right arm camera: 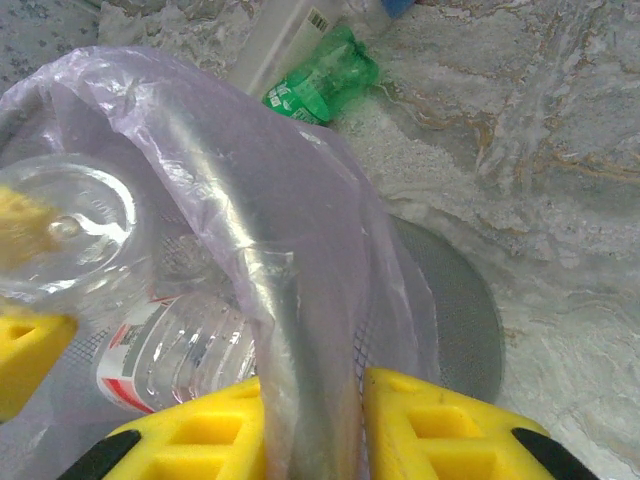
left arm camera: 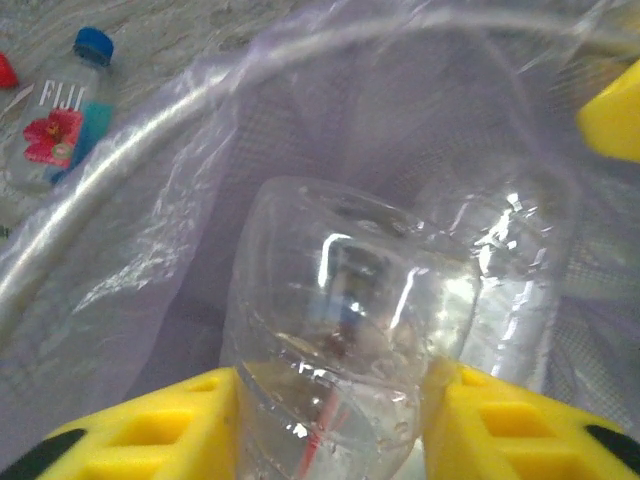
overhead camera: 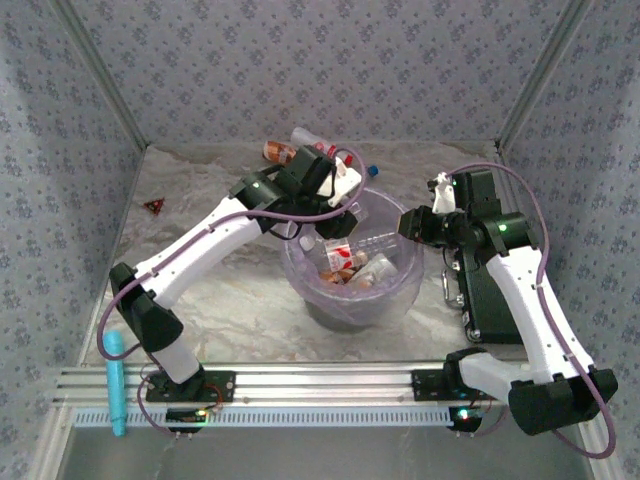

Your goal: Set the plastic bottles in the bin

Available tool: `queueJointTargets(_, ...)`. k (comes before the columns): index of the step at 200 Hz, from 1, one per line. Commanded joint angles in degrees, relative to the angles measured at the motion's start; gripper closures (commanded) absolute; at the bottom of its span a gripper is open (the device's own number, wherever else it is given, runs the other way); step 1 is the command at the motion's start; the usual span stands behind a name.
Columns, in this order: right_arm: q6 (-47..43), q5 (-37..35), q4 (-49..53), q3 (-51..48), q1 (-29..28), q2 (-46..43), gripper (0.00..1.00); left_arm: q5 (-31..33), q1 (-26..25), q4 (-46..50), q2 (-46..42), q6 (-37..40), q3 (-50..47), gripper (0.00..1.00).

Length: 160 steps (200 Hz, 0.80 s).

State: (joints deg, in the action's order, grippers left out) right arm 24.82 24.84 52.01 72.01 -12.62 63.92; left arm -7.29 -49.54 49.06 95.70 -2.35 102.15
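The clear bottle [left arm camera: 350,320] sits low and centre in the left wrist view, and the left gripper [left arm camera: 330,405] has its jaws clenched on the bottle's sides, a yellow pad on each flank. Behind it is the lavender liner of the bin [overhead camera: 400,290], whose rim curves from lower left to upper right, so the bottle looks to be inside the mouth already. Middle of the overhead frame, a red-labelled bottle [overhead camera: 340,258] lies in the bin below. On the bin's right edge, the right gripper [right arm camera: 312,410] has its jaws clamped on rim and bag together, which should steady the bin. The move now, I'd say: open wide and let the bottle fall clear, then lift straight up so the pads don't snag the liner. More is waiting on the desk [overhead camera: 230,300], a Fiji bottle [left arm camera: 60,120] at upper left and a green bottle [right arm camera: 320,85] at the top of the right wrist view.
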Motion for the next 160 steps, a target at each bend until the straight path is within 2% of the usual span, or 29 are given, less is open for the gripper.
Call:
queueJointTargets(1, -1.1, -0.4, 0.3, 0.4, 0.2, -0.5, 0.72, 1.0, 0.3, -0.4, -0.6, -2.2, -2.4, 0.62)
queueJointTargets(77, -1.2, -0.3, 0.4, 1.1, 0.2, 0.0, 0.72, 0.5, 2.3, -5.3, -2.8, -8.8, -15.3, 0.65)
queueJointTargets(112, -1.0, -0.1, 0.3, 1.5, 0.3, 0.2, 0.72, -1.0, 3.0, -7.1, -3.0, -9.8, -15.8, 0.63)
queueJointTargets(130, -0.9, 0.0, 0.2, 1.6, 0.1, 0.2, 0.72, -2.1, 3.2, -7.4, -2.9, -9.7, -14.8, 0.56)
queueJointTargets(160, -0.9, -0.1, 0.2, 1.8, 0.1, 0.2, 0.71, -3.6, 3.2, -8.5, -4.3, -9.7, -12.9, 0.34)
